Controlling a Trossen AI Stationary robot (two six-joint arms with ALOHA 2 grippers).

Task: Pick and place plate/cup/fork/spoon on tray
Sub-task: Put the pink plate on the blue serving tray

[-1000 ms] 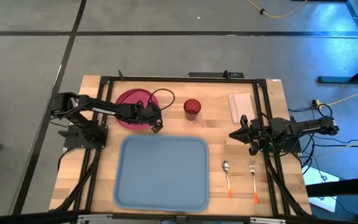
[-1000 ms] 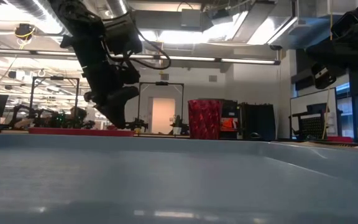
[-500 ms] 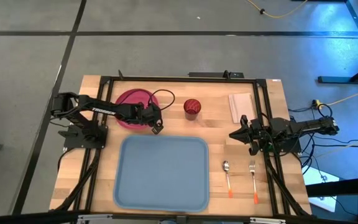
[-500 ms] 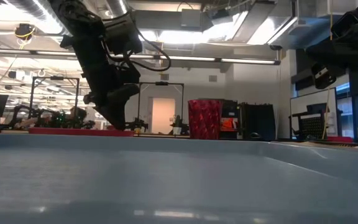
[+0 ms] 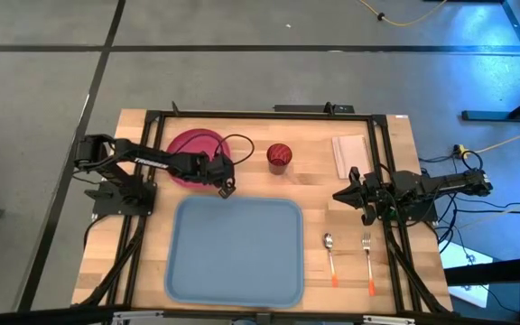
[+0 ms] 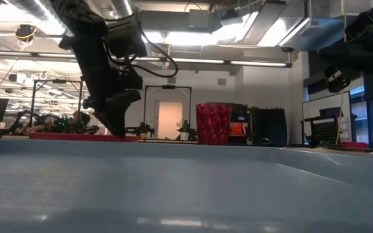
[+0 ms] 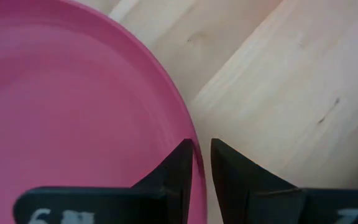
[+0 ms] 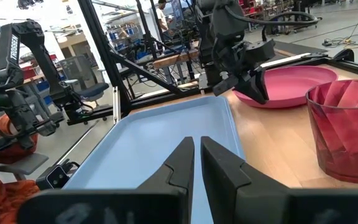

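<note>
Plate [image 5: 190, 152] rests on bench [image 5: 314, 185] beyond the tray [image 5: 235, 250]; left claw [image 5: 225, 184] nearly closed, fingers [image 7: 179, 163] straddling its rim edge nearest the tray. Right claw [image 5: 341, 195] closed, empty, hovering apart.

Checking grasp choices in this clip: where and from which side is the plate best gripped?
Probably at the rim. The plate lies flat on the table, too wide to span, so only its thin raised edge fits between fingers. The left gripper already straddles the rim on the side facing the tray, one finger inside, one outside. The right gripper waits apart.
</note>
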